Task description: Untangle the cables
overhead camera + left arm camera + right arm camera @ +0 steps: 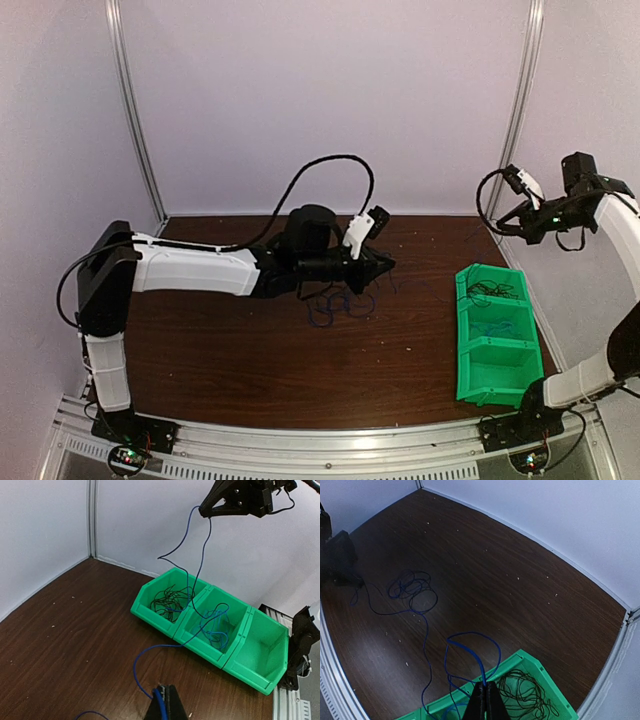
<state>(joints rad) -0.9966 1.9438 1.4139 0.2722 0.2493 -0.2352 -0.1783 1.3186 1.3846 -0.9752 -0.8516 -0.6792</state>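
Directly under my right pincer [485,692], which is clamped on a blue cable [134,670], sits a green bin [200,647] of 3 compartments, with black cables [167,600] in an end one. My left pincer [162,694] grips blue cable too, low over the worktop [520,595], a loose blue tangle [410,587] just beside it.

The left pincer [383,263] hangs low over a loose tangle of blue cables [335,302] on the bench [250,350]. The right pincer [503,226] is raised high above the far end of the green bin [490,385].
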